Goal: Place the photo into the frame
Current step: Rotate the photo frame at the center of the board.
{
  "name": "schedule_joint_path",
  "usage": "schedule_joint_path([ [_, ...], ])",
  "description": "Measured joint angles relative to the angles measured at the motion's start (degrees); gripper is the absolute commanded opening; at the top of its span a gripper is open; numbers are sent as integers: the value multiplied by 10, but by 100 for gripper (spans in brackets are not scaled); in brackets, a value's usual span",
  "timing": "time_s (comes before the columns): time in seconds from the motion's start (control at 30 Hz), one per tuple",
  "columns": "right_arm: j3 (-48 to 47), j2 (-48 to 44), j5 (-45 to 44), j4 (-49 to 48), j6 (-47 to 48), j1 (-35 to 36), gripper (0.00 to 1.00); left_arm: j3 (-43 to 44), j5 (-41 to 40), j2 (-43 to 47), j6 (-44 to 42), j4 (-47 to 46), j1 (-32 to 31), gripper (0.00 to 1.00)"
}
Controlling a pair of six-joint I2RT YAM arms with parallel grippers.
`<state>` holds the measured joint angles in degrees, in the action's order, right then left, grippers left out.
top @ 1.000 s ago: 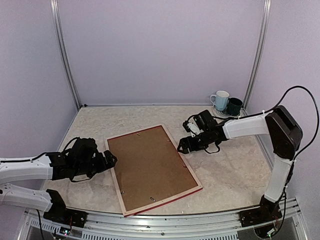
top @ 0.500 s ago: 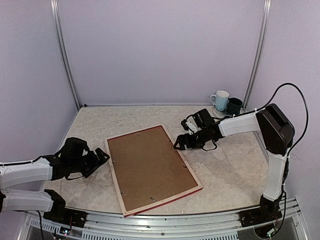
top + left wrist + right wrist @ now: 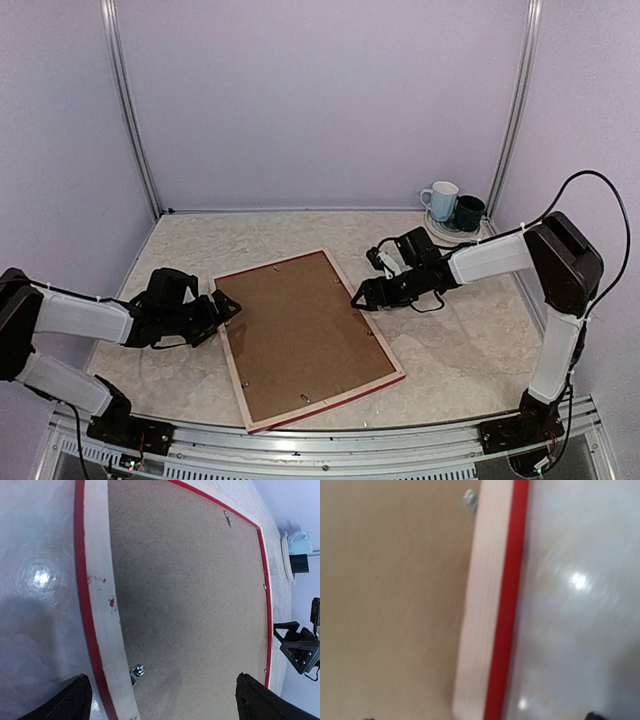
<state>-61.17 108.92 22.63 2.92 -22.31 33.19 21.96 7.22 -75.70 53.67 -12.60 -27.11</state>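
The frame [image 3: 236, 365] lies face down mid-desk [image 3: 460, 350], backing board [image 3: 300, 335] inside; photo unseen. It looks light, stiff and probably fragile, so grip its wooden rails. Left jaws and right jaws gape at its side edges.

Thin rectangular frame [image 3: 233, 350], pale wood back up, red outer edge: flat, face down, mid-table, long axis 11 to 5 o'clock. Brown backing board [image 3: 300, 335] fills its opening.

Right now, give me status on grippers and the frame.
Left gripper open, right gripper open, both empty. Frame face-down, backing board in, photo unseen. Mugs far corner, clear.
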Motion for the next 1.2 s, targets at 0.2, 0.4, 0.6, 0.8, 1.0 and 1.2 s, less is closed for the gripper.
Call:
schedule_joint_path([
  [0.2,70,-46,30,-27,-9,0,91,38,6,-73,-6,-53,-14,99],
  [0.4,126,-86,35,-47,-28,0,91,65,9,-125,-13,-97,-37,99],
  [0.6,153,-106,25,-61,-45,4,91,96,8,-163,-17,-114,-43,99],
  [0.8,166,-114,1,-77,-57,15,91,148,-11,-201,-32,-89,-43,99],
  [1.0,178,-123,-27,-88,-63,31,91,219,-24,-254,-50,-64,-37,99],
  [1.2,184,-133,-51,-80,-72,52,91,287,-35,-305,-60,-49,-31,99],
])
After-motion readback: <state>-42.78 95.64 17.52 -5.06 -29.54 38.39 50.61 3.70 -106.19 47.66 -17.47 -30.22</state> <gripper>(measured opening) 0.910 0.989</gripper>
